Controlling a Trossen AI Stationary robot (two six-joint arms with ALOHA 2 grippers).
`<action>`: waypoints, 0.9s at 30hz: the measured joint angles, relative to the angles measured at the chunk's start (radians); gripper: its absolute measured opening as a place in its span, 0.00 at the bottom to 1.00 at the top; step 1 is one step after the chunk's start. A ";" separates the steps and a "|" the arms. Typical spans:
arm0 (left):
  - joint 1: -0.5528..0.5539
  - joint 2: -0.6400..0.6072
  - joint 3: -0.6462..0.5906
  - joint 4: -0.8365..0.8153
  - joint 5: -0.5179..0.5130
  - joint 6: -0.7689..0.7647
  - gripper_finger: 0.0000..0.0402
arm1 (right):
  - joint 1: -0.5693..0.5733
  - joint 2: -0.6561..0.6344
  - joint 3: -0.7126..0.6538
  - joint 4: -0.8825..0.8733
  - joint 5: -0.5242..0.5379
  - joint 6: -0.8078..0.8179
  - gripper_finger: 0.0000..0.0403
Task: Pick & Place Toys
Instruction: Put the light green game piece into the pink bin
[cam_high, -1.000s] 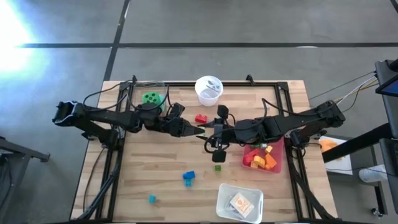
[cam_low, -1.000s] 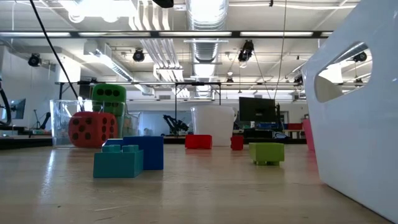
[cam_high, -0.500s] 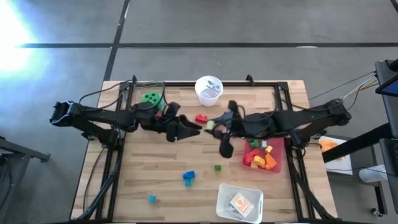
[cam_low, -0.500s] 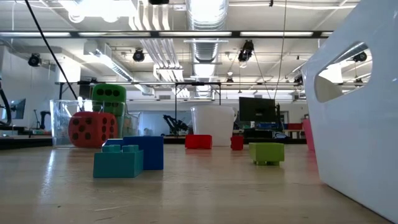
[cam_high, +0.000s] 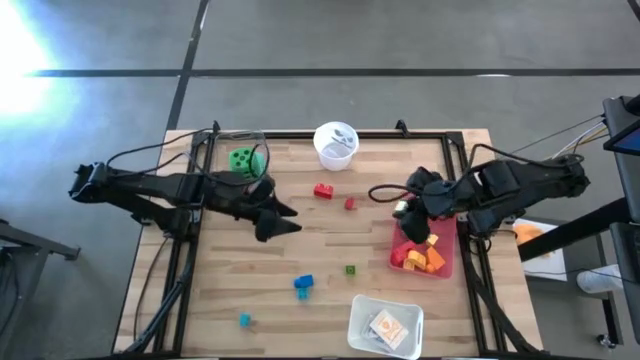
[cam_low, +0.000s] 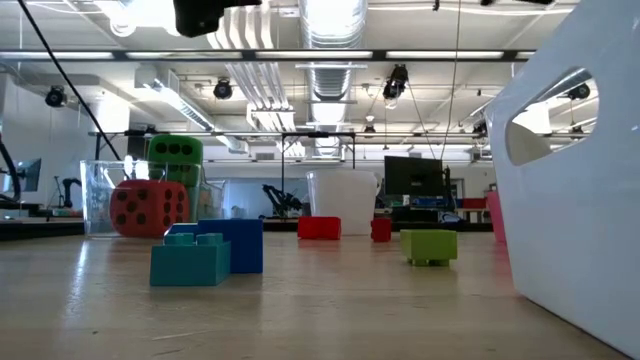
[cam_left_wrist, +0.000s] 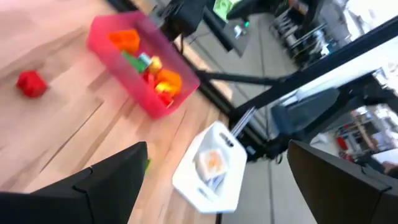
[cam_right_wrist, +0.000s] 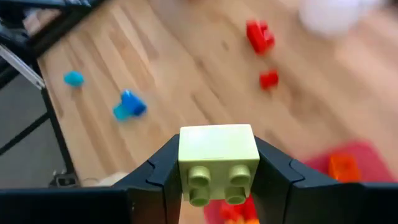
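Observation:
My right gripper (cam_high: 404, 210) is shut on a light green brick (cam_right_wrist: 217, 163), which it holds in the air by the pink tray's (cam_high: 444, 268) far left corner. My left gripper (cam_high: 285, 220) hangs open and empty over the table's left middle, its fingers wide apart in the left wrist view (cam_left_wrist: 217, 186). Loose toys lie on the wood: a red brick (cam_high: 323, 190), a small red one (cam_high: 349, 204), a small green one (cam_high: 350, 269), blue bricks (cam_high: 303, 285) and a small teal piece (cam_high: 244, 320). A green die (cam_high: 242, 159) sits at the far left. My right gripper pinches the light green brick by two opposite sides (cam_right_wrist: 181, 163) between its two fingers. The brick is lifted clear of the table. Four of its studs (cam_right_wrist: 199, 180) show on the face turned toward the wrist camera.
The pink tray holds orange, yellow and red bricks (cam_high: 425, 258). A white cup (cam_high: 335, 143) stands at the far middle and a white tray (cam_high: 385, 325) at the near edge. In the low view a red die (cam_low: 148, 207) sits under the green die (cam_low: 175, 155) in a clear box.
The two grippers met at the table's middle over the light green brick. My left gripper opened, let go of it and drew back toward the left edge. My right gripper kept the brick and carried it toward the right edge, up to the pink tray.

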 joint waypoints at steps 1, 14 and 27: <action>-0.004 -0.002 0.000 -0.020 -0.004 0.000 0.97 | 0.000 -0.014 -0.019 -0.007 -0.012 0.029 0.32; -0.055 -0.003 0.000 -0.101 -0.016 -0.028 0.97 | -0.001 -0.139 -0.377 -0.022 -0.089 0.475 0.32; -0.059 -0.003 -0.001 -0.106 -0.016 -0.047 0.97 | 0.000 -0.094 -0.596 0.115 -0.127 0.573 0.32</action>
